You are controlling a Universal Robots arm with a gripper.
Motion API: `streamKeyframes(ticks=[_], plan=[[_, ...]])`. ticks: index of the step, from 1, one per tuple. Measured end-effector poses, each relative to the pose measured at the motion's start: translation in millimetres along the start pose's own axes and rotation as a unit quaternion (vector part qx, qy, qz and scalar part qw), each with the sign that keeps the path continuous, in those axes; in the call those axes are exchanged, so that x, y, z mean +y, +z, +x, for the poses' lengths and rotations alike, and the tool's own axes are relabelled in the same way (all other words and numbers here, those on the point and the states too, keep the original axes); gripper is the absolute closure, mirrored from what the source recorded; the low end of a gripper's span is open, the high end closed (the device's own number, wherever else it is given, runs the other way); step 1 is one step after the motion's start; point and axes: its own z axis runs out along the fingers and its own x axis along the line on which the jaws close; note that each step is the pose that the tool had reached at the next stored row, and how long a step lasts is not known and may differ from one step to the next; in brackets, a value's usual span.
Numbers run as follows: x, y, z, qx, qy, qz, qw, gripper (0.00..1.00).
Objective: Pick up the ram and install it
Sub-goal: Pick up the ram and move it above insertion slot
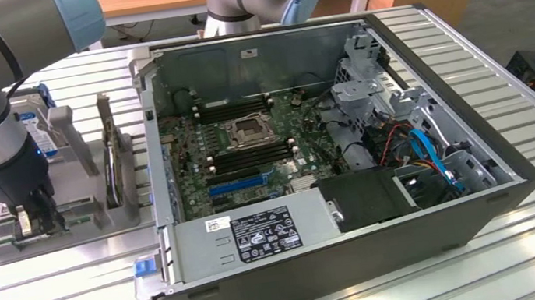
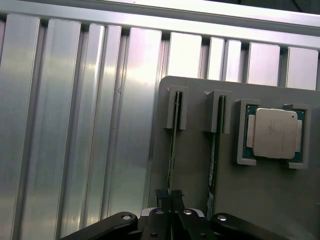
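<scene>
Here the pincer (image 2: 169, 196) is pressed together on the ram (image 2: 172, 142), pinching the thin stick where it stands on edge in the outermost slot of the grey holder (image 2: 192, 90), close along the holder's edge. Beyond that edge lies bare slatted table (image 2: 75, 130) with open room; on the other side a second stick (image 2: 214, 150) stands in the next slot, then the silver processor (image 2: 274, 133). The holder sits by the table's edge at the exterior view's left, just beside the open computer case (image 1: 366, 254).
</scene>
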Motion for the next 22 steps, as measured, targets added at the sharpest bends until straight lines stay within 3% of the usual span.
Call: streamKeyframes(ticks=[16, 22], plan=[[0.0, -0.1, 0.0, -0.0001, 0.0, 0.0001, 1.0, 0.87], [0.2, -5.2, -0.1, 0.0, 0.0, 0.0, 1.0, 0.87]])
